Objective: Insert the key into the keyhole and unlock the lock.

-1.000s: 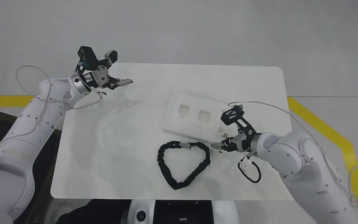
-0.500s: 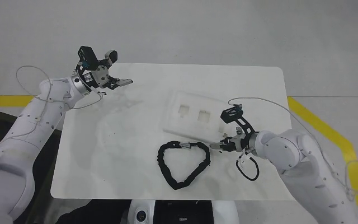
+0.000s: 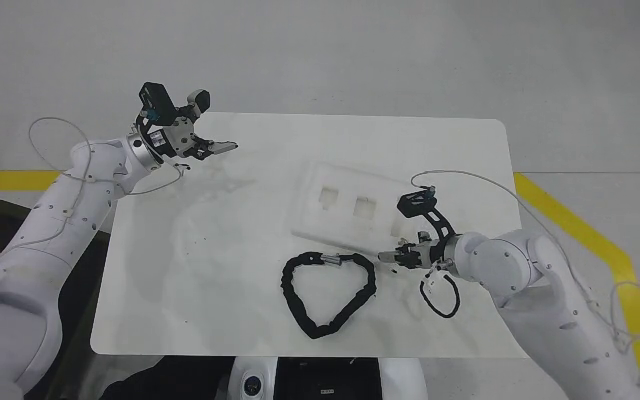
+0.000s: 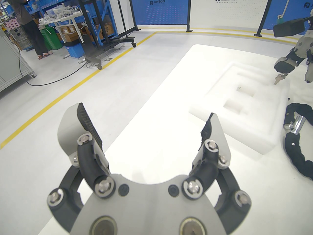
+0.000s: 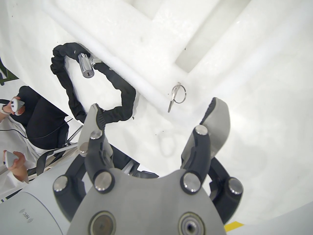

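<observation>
So the small silver key on its wire ring (image 5: 173, 97) is lying flat on the front edge of the white foam tray (image 3: 335, 222), right of centre in the top view. Its blade seems to poke out over the lip toward the table (image 3: 200, 280). The right gripper (image 3: 392, 255) hangs just over it with its fingers (image 5: 217, 113) spread wide and nothing between them. I'd say it's lined up for the pickup and hasn't grabbed yet. Coming in from the open side makes sense to me, since the lip is the one spot where the fingers can get around something that thin.

The black fabric-sleeved chain lock (image 3: 325, 292) lies in a loop at lower centre of the top view, just beside the tray's front edge. Its shiny metal cylinder (image 5: 86, 65) has the keyhole end turned toward the right wrist camera, so that arm looks to have a fairly straight shot at it.

The left gripper (image 3: 213, 148) sits way off at the upper left corner of the table, fingers (image 4: 82, 121) spread too, holding nothing. My guess is it's staying clear until the cylinder needs steadying. Fiddly bit: a flat key on soft foam is easy to shove instead of pinch.
</observation>
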